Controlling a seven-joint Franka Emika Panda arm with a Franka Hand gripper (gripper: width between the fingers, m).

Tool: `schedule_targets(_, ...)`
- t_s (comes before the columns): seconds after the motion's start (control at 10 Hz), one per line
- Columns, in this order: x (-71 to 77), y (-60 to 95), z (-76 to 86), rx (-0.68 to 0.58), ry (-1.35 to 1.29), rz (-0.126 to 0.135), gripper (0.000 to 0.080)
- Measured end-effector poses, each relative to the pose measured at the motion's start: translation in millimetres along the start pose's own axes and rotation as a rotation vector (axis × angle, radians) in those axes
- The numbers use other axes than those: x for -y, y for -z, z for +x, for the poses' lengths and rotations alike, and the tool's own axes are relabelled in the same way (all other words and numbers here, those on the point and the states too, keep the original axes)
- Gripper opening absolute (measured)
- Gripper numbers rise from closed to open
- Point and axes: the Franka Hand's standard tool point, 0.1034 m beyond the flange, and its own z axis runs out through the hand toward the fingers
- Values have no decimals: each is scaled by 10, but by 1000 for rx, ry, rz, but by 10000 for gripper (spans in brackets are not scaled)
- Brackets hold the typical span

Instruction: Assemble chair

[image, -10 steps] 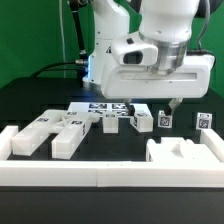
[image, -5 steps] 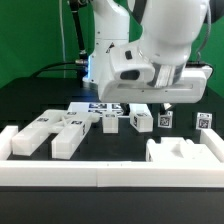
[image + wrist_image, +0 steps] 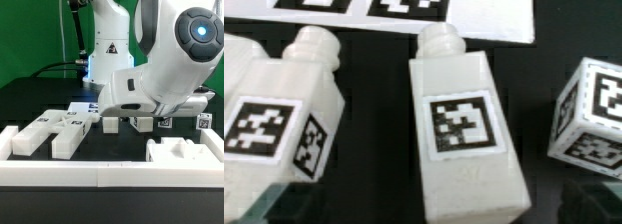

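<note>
Leaning low over the black desk (image 3: 30,100), the Panda arm (image 3: 180,50) hides most of its tool (image 3: 150,112), but the fingers are spread. The chair is unbuilt, its white parts lying loose on the desk. In the wrist view, one tagged chair leg (image 3: 287,110) lies beside a second chair leg (image 3: 455,125), apart from it, with a small tagged block (image 3: 589,120) nearby and the marker board (image 3: 491,25) beyond. Larger chair pieces (image 3: 60,130) lie toward the exterior view's left, behind the white rail (image 3: 100,172).
</note>
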Motion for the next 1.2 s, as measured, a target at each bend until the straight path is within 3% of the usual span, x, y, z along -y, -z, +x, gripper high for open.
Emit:
schedule_targets(0.7, 57, -251, -17, 45, 7, -8, 648)
schedule_targets(0.9, 59, -249, -16, 45, 8, -8, 602)
schedule_targets(1.0, 59, -249, -16, 45, 8, -8, 425)
schedule_targets(1.1, 61, -248, -17, 45, 9, -8, 425)
schedule_targets(1.2, 64, -245, -15, 44, 9, -8, 288)
